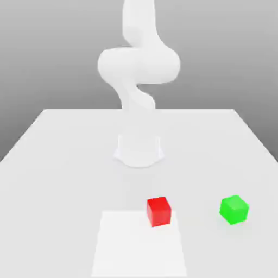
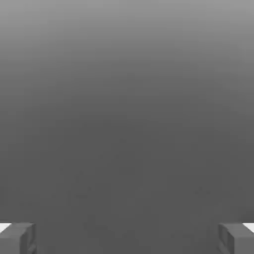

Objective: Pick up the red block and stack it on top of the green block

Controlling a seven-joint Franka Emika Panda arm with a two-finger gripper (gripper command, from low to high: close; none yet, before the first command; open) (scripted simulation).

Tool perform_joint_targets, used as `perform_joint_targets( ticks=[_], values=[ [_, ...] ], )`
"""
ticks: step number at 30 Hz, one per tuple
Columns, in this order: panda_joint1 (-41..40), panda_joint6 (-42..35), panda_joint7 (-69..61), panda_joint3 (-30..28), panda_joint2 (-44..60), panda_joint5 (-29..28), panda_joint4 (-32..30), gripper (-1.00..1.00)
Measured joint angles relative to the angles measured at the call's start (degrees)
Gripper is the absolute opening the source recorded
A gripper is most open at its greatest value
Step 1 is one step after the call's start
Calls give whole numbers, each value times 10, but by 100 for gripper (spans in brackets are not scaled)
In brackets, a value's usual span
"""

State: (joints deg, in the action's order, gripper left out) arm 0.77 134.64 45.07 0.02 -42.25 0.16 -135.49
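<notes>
Red block on a white square, green block well apart

Saw a red block (image 1: 159,212) resting across the far edge of a white square (image 1: 138,247) on a pale table (image 1: 59,195), near the square's far corner on the exterior view's right. Found a green block (image 1: 234,209) on the table, beyond the square's side on the exterior view's right, turned at an angle. Noticed a white robot arm (image 1: 139,65) rising from its base (image 1: 139,151), behind the square. In the hand view, made out the hand (image 2: 127,239) with fingertips spread wide apart.
</notes>
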Motion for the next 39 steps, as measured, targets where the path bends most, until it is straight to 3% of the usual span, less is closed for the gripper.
perform_joint_targets(
  ticks=[16, 23, 24, 31, 39],
  values=[
    [55, 233, -60, 15, 303, 7, -289, 0],
    [67, 388, -53, 9, 497, -12, -305, 0],
    [69, 406, -52, 6, 518, -13, -302, -100],
    [69, 410, -50, 6, 523, -16, -301, -100],
    [73, 282, -67, 14, 377, 1, -320, -100]
  ],
)
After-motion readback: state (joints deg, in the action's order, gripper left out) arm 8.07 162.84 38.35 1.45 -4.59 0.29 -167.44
